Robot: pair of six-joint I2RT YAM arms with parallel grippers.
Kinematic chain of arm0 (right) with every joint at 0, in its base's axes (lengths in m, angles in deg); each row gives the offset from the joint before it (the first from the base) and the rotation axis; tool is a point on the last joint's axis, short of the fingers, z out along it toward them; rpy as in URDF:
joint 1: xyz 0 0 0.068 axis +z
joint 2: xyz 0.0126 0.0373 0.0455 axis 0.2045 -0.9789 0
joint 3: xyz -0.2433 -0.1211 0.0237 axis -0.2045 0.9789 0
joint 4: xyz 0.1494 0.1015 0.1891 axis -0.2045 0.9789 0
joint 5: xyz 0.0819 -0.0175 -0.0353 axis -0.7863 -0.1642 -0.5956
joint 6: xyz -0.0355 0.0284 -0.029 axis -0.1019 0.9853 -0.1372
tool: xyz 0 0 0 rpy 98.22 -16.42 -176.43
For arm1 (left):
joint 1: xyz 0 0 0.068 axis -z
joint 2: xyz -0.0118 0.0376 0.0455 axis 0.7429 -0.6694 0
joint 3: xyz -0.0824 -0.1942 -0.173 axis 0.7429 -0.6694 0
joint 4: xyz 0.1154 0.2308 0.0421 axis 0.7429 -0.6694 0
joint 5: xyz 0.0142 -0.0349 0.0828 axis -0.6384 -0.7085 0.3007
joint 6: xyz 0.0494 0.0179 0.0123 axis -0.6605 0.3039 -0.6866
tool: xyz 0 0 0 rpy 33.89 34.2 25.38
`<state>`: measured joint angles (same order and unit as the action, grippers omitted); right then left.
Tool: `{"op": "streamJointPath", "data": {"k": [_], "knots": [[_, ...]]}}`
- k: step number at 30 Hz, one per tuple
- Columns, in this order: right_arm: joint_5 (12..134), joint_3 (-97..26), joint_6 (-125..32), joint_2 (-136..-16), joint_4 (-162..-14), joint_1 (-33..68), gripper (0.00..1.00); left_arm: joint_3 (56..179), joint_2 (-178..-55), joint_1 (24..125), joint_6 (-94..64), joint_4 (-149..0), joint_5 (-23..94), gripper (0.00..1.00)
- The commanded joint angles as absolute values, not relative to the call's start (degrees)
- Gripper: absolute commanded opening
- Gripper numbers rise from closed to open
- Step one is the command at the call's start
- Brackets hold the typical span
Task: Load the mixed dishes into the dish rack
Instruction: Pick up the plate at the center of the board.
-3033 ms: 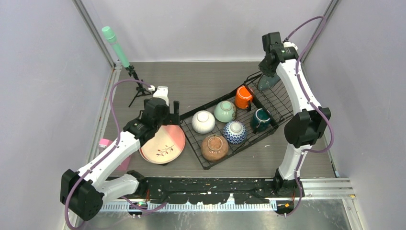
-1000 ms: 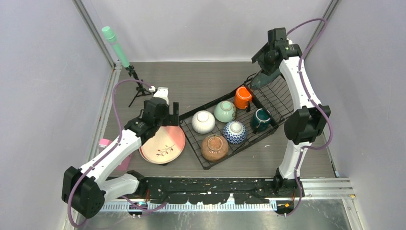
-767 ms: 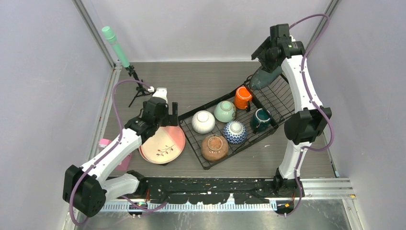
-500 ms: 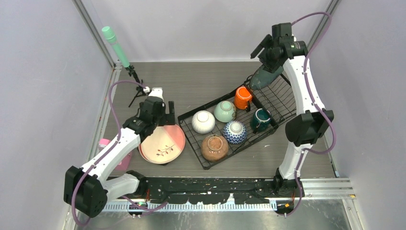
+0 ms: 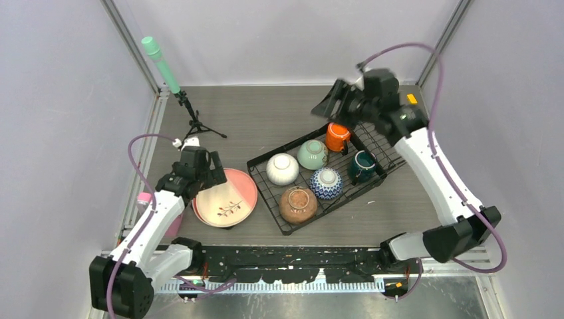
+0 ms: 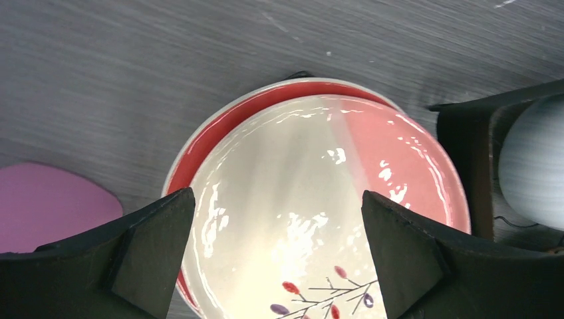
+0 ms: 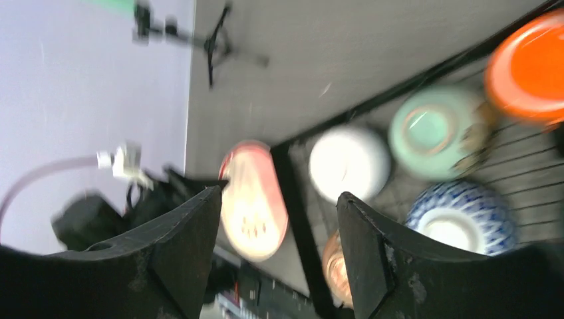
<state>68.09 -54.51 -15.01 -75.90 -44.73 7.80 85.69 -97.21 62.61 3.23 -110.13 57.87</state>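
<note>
— Any print you can make out?

— A painted twig with small red and purple leaves on the pink plate [image 6: 319, 199], which is half cream and half pink.

— How do your arms stand?

— My left arm is bent low at the left side of the desk [image 5: 266, 116]. My left tool [image 6: 276, 199] points straight down over that plate, fingers spread wide and gripping nothing. The plate lies flat on another plate just beside the dish rack [image 5: 392, 143]. My right arm reaches over the rack's far side. My right tool [image 7: 279, 199] hangs above it, wide apart and empty, and its own view is blurred.

— And around them?

— In the rack, the white bowl [image 5: 282, 168], mint-green bowl [image 5: 312, 154], blue-patterned bowl [image 5: 326, 183] and brown bowl [image 5: 298, 204] sit bottoms up. The orange mug [image 5: 338, 136] and dark teal mug [image 5: 362, 165] sit near where its two sections join. A small pink cup [image 5: 143, 198] sits by my left arm. A mint-green cylinder [image 5: 158, 60] on a black tripod [image 5: 194, 125] stands at the far left.
</note>
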Motion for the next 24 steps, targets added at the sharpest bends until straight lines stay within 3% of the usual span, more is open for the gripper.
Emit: {"op": "streamJointPath", "data": {"k": [1,11,24], "knots": [[62.62,-39.9,-8.26,-70.85,-59.6,19.87,0.68,84.09,-93.52,58.59,5.94,-111.98,54.75,1.0],[73.83,-30.83,-0.09,-77.44,-66.56,44.12,0.67,79.23,-90.15,49.54,8.82,-110.96,49.22,1.0],[84.73,-35.01,4.87,-89.6,-65.07,53.42,0.65,75.97,-87.84,48.24,9.38,-108.91,45.92,1.0]]}}
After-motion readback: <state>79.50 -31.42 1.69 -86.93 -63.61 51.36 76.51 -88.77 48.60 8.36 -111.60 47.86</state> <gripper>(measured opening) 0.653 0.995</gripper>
